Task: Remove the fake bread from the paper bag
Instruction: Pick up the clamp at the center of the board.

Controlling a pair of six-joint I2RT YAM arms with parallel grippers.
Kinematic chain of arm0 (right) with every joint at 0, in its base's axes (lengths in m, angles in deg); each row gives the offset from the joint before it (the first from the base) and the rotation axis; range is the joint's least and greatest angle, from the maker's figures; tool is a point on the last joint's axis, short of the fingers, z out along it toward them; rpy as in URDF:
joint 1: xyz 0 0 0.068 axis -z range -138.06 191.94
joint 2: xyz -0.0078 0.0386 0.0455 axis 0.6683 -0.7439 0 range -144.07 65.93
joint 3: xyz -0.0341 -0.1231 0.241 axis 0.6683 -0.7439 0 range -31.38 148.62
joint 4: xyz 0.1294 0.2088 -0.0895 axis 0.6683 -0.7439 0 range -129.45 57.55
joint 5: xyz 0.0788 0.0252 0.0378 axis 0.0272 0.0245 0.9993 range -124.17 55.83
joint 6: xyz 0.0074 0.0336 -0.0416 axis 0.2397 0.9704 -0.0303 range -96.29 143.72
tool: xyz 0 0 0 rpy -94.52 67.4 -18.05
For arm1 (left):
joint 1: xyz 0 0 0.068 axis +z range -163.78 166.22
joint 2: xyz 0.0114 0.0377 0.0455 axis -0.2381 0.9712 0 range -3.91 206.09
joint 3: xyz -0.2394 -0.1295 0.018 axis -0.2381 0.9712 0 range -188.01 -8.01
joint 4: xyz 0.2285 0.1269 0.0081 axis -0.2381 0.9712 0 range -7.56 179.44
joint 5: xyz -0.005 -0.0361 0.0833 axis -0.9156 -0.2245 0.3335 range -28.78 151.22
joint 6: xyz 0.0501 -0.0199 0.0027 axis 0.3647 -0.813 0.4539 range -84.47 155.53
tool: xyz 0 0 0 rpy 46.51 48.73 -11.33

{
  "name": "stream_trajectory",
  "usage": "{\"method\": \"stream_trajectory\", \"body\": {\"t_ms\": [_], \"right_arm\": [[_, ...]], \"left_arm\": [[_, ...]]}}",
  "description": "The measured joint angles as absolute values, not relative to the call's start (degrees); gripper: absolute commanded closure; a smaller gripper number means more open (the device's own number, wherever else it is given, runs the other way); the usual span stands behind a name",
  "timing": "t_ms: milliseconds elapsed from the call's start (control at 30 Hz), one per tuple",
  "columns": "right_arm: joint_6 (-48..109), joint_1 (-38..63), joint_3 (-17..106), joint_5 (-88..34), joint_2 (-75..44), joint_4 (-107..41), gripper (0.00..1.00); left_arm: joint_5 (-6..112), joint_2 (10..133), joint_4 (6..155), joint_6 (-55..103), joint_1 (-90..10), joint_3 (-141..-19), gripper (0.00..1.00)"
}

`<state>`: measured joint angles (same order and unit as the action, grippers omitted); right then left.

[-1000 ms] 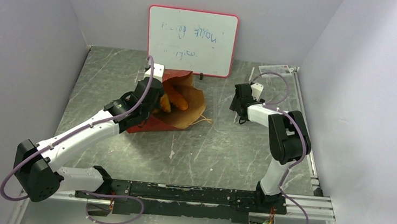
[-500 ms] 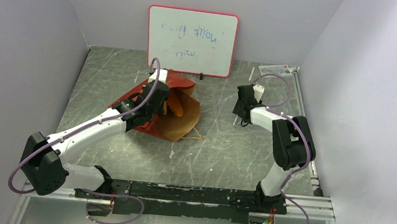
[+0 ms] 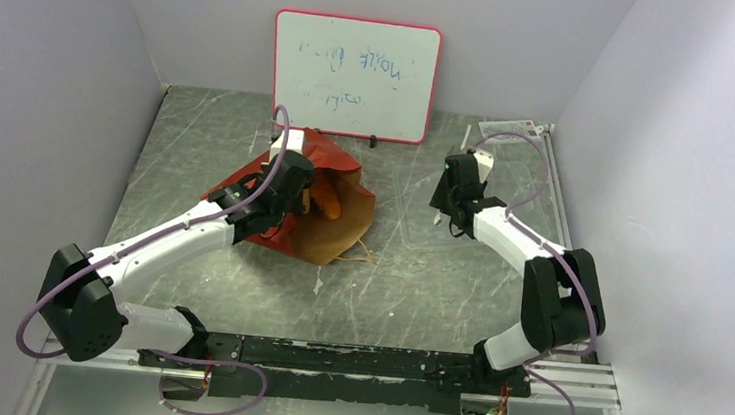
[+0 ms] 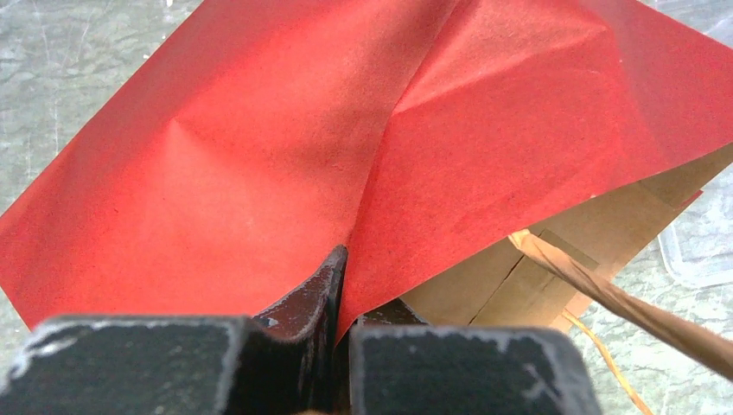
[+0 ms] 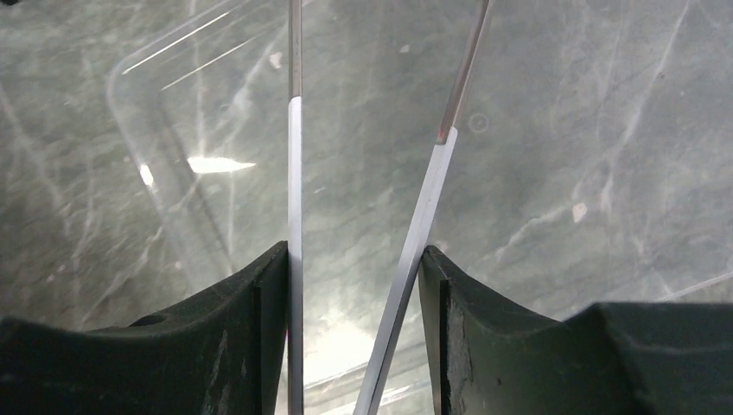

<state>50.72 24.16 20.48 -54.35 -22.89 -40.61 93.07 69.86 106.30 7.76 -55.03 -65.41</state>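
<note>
The paper bag (image 3: 336,233) (red outside, brown inside) lies on its side on the counter (image 3: 418,272), mouth open. Orange fake bread (image 3: 325,202) sits inside.

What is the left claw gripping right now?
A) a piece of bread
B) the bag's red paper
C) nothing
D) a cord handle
B: the left claw is shut on a red fold of the paper bag; the cord handle lies free beside it.
</note>
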Motion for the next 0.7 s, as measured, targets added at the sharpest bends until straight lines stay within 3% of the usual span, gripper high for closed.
{"method": "stream_trajectory", "body": {"t_ms": [500, 567, 700], "right_arm": [[51.90, 15.17, 17.77, -55.14, -8.72, -51.08, 0.81], [52.36, 14.17, 16.85, -54.90, -5.77, -52.72, 0.80], [53.47, 14.02, 15.40, -54.27, -1.60, -55.61, 0.67]], "left_arm": [[92.68, 69.06, 106.16, 3.35, -55.03, -63.25, 0.93], [92.42, 69.01, 106.01, 3.15, -55.03, -62.94, 0.93], [91.89, 69.01, 105.84, 2.74, -55.07, -62.62, 0.93]]}}
